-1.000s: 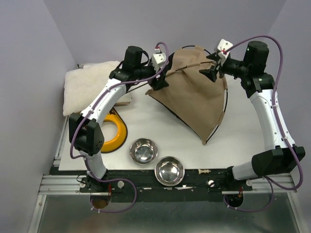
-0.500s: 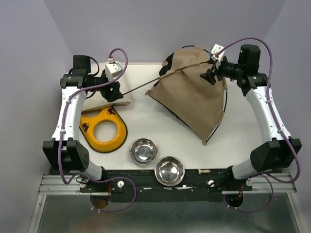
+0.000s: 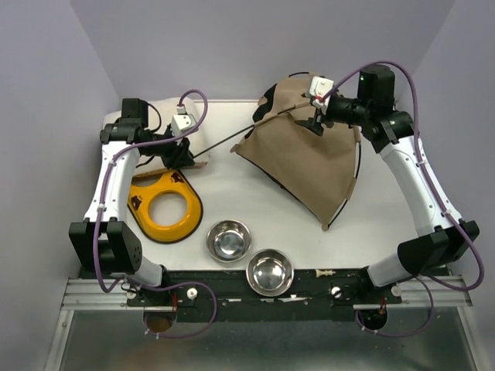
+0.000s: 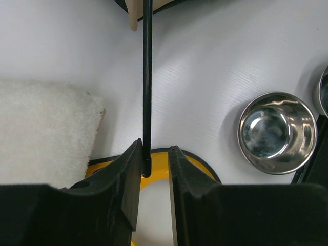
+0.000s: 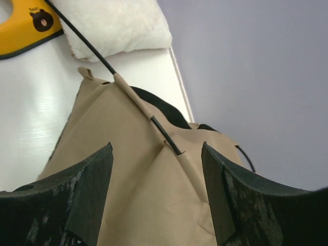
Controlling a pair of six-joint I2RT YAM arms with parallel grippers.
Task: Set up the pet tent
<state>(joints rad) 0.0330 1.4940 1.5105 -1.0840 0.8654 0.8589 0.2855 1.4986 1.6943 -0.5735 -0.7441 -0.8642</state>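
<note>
Left wrist, tent pole [image 4: 147, 77] between left jaws

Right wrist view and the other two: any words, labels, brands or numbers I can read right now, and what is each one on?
No readable text in any view.
Yellow ring: only a brown cartoon bear face, a picture without words.
Pet tent: no label or lettering shows on the visible fabric.
Fluffy cushion: no markings.
Steel bowl: no markings.

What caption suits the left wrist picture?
Left gripper straddles the tip of a thin black pole, steel bowl alongside.
</note>
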